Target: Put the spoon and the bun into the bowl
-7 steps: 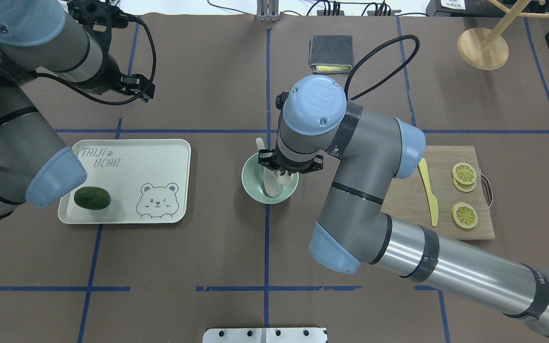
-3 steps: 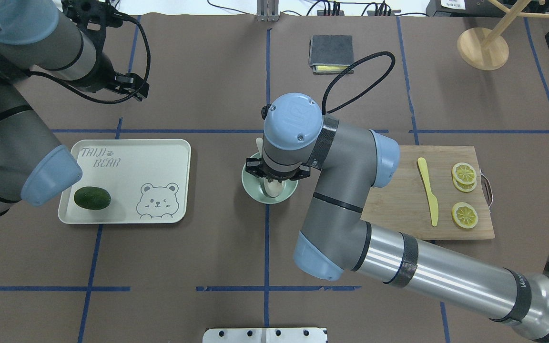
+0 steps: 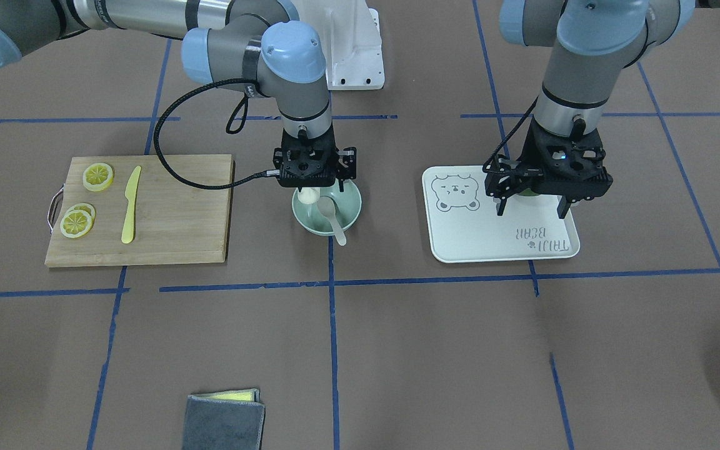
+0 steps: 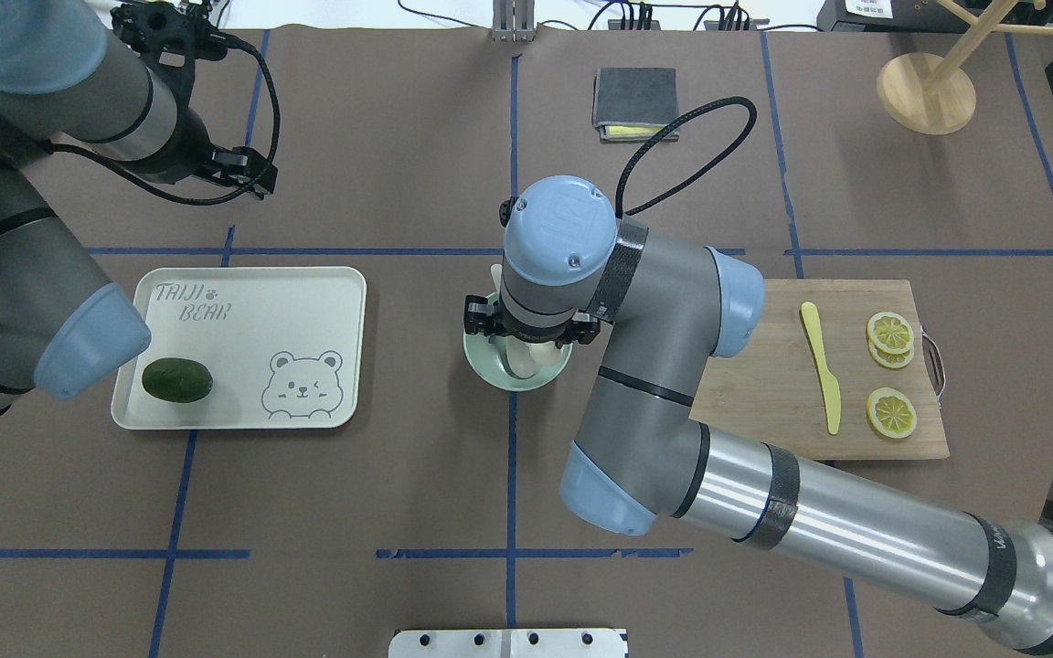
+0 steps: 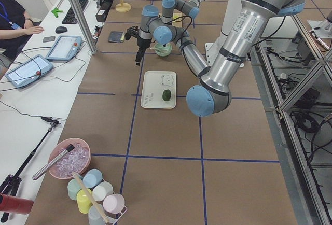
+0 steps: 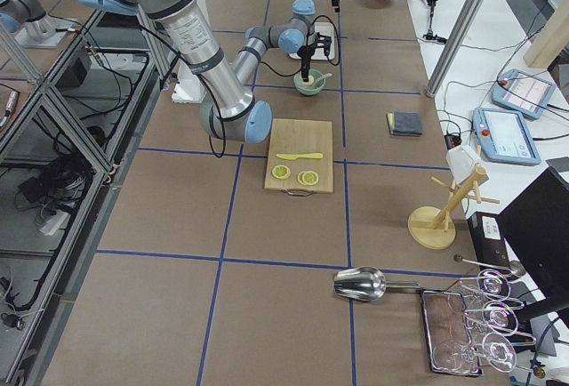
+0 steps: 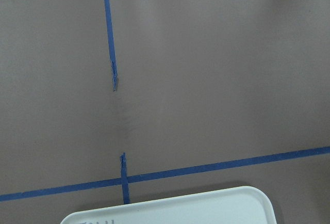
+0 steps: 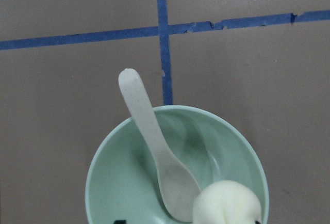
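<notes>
The mint-green bowl (image 3: 356, 205) stands at the table's middle. The pale spoon (image 3: 337, 227) lies in it, scoop down, handle resting over the rim. The white bun (image 3: 307, 195) sits in the bowl beside the scoop. The right wrist view shows the bowl (image 8: 111, 182), the spoon (image 8: 154, 146) and the bun (image 8: 227, 203) together. My right gripper (image 3: 320, 187) hangs open just above the bowl, fingers either side of the bun. My left gripper (image 3: 532, 211) is open and empty, raised over the tray's far side.
A white bear-printed tray (image 4: 243, 311) with a dark green lime (image 4: 176, 380) lies left of the bowl (image 4: 517, 386). A wooden board (image 4: 773, 393) with a yellow knife (image 4: 822, 368) and lemon slices (image 4: 890, 413) lies right. A grey cloth (image 4: 634, 99) lies at the back.
My right gripper has moved left across the bowl, and its arm has swung with it. The left arm has drifted slightly left and back. Spoon and bowl have not moved.
</notes>
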Action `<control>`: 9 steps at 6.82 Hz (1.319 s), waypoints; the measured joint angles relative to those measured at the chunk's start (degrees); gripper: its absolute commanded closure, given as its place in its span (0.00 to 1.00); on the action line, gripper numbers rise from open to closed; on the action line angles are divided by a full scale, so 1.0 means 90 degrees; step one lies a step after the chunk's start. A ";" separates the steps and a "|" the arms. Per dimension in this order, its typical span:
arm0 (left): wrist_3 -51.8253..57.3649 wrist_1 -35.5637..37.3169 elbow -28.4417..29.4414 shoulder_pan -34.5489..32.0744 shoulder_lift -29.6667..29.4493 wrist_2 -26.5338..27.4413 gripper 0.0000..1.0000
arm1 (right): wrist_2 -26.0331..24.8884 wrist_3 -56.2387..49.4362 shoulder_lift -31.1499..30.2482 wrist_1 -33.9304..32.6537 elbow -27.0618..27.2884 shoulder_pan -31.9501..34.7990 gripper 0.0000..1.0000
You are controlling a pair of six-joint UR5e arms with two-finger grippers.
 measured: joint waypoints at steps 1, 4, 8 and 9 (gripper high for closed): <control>0.0000 -0.0002 0.0000 0.0000 0.0017 -0.0002 0.00 | 0.0000 0.0004 0.0049 0.0001 -0.0007 0.0018 0.00; 0.0000 -0.0004 0.0000 -0.0006 0.0052 0.0005 0.00 | 0.0000 0.0001 0.0352 0.0002 -0.0281 0.0042 0.00; 0.0685 0.0020 -0.0059 -0.0608 0.0277 -0.0455 0.00 | 0.0371 -0.0585 -0.0121 -0.0570 0.0489 0.0693 0.00; 0.1396 0.0024 -0.0080 -0.1115 0.0539 -0.0897 0.00 | 0.0655 -0.1158 -0.0702 -0.0716 0.1037 0.1083 0.00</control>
